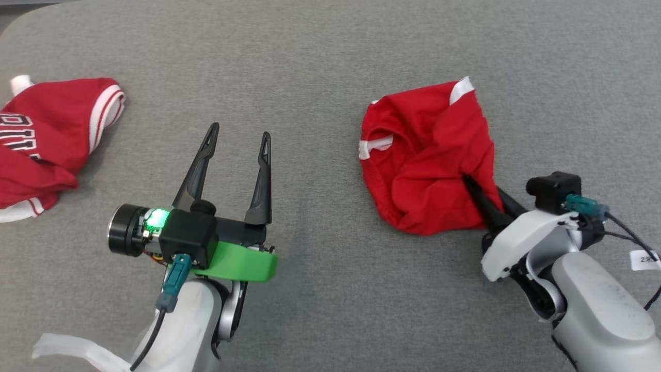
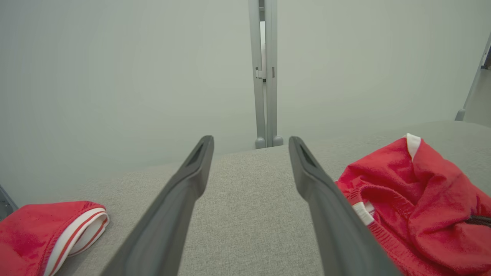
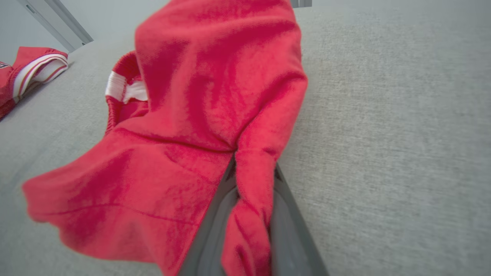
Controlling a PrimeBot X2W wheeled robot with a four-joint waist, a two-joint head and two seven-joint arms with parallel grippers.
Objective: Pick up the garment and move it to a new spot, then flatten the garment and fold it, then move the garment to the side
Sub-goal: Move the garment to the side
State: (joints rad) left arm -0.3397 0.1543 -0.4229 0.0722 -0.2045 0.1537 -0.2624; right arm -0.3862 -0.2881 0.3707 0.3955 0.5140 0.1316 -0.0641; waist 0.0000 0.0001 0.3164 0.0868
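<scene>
A grey padded table (image 1: 330, 51): far left lies a jersey (image 1: 46, 139); the left gripper (image 1: 240, 132) hangs wide open over bare surface, well apart from the garment (image 1: 428, 150), crumpled right of centre, its near fold pinched by the right gripper (image 1: 471, 182), the nearer arm.

Bright, even light; faint shadow just beside the red shorts (image 1: 428, 160), their near edge blurred in the right wrist view.
</scene>
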